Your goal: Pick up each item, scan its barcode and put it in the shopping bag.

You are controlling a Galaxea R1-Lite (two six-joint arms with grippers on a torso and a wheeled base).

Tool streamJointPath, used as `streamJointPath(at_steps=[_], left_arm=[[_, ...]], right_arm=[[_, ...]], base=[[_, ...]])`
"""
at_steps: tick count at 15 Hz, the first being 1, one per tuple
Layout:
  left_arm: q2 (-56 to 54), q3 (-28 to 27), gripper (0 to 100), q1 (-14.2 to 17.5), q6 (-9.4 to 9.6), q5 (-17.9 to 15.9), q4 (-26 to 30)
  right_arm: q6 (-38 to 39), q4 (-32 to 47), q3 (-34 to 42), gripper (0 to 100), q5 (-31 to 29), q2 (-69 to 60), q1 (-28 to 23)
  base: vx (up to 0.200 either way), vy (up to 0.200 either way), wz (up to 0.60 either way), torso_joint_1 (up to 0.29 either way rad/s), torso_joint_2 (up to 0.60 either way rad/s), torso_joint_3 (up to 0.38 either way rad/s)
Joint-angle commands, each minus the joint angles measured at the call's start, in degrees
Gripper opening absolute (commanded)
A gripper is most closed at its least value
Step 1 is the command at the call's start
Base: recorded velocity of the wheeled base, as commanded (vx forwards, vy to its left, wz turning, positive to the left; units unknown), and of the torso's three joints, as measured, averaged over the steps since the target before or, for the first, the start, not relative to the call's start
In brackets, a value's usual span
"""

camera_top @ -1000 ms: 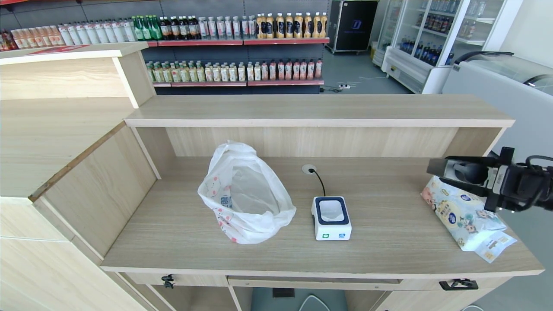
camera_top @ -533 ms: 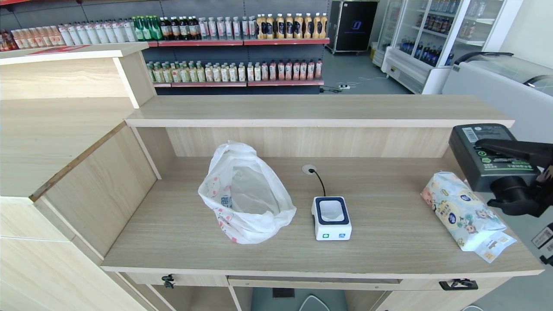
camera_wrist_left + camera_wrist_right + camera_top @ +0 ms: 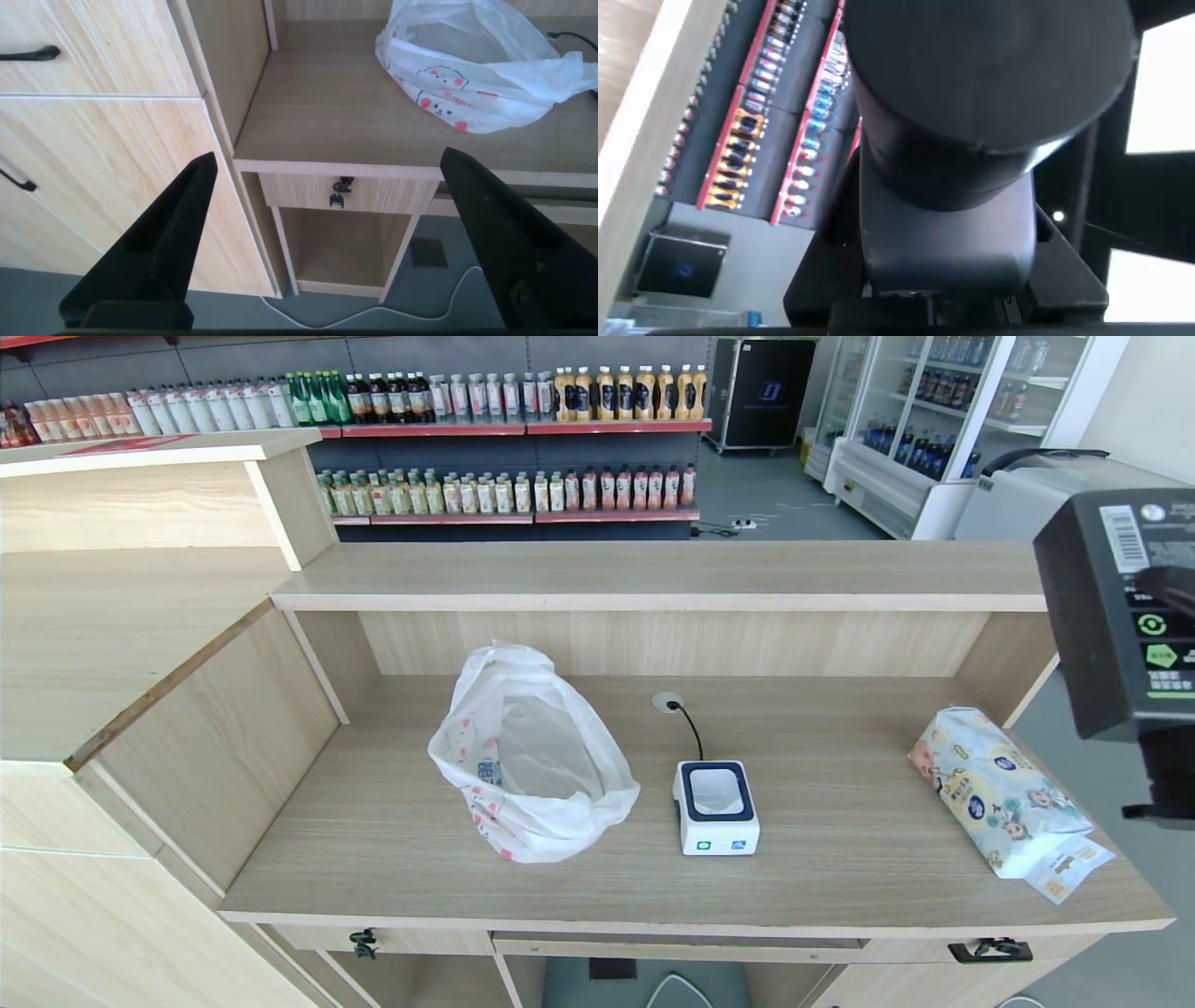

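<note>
My right gripper is shut on a black container with a white barcode label, held high above the counter's right end. Seen from the right wrist, the container's round black end is close up. A patterned tissue pack lies on the wooden counter at the right. The white scanner sits mid-counter, and the open white shopping bag is to its left. My left gripper hangs open and empty in front of the counter's front left corner, above the height of its top, with the bag beyond it.
A raised wooden shelf runs along the back of the counter and a side panel walls its left. The scanner's cable runs to a hole in the counter. Drawers with black handles sit under the front edge.
My right gripper has risen from just above the tissue pack with the black container, turning it so the barcode label faces the head camera. The left arm and the counter items have not moved.
</note>
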Motion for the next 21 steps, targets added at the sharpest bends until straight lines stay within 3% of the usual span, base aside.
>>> streamJointPath(at_steps=[1, 3, 5, 9, 15, 21], left_arm=[[0.0, 0.0, 100, 0.0, -0.01, 0.0, 0.0], [0.0, 0.0, 100, 0.0, -0.01, 0.0, 0.0], [0.0, 0.0, 100, 0.0, -0.01, 0.0, 0.0], [0.0, 0.0, 100, 0.0, -0.01, 0.0, 0.0], [0.0, 0.0, 100, 0.0, -0.01, 0.0, 0.0], [0.0, 0.0, 100, 0.0, -0.01, 0.0, 0.0]], right_arm=[[-3.2, 0.0, 0.8, 0, -2.9, -4.4, 5.6], [-6.0, 0.1, 1.3, 0, -4.3, -4.5, 8.7], [-11.7, 0.5, 2.2, 0, -4.4, -6.9, 15.0], [-14.3, 2.3, 2.6, 0, -3.8, -10.8, 15.2], [-19.0, 18.1, 2.0, 0, -4.2, -15.5, 17.2], [-19.7, 20.2, 1.6, 0, -7.7, -13.6, 21.1]], base=[[0.0, 0.0, 0.0, 0.0, 0.0, 0.0], [0.0, 0.0, 0.0, 0.0, 0.0, 0.0], [0.0, 0.0, 0.0, 0.0, 0.0, 0.0], [0.0, 0.0, 0.0, 0.0, 0.0, 0.0], [0.0, 0.0, 0.0, 0.0, 0.0, 0.0], [0.0, 0.0, 0.0, 0.0, 0.0, 0.0]])
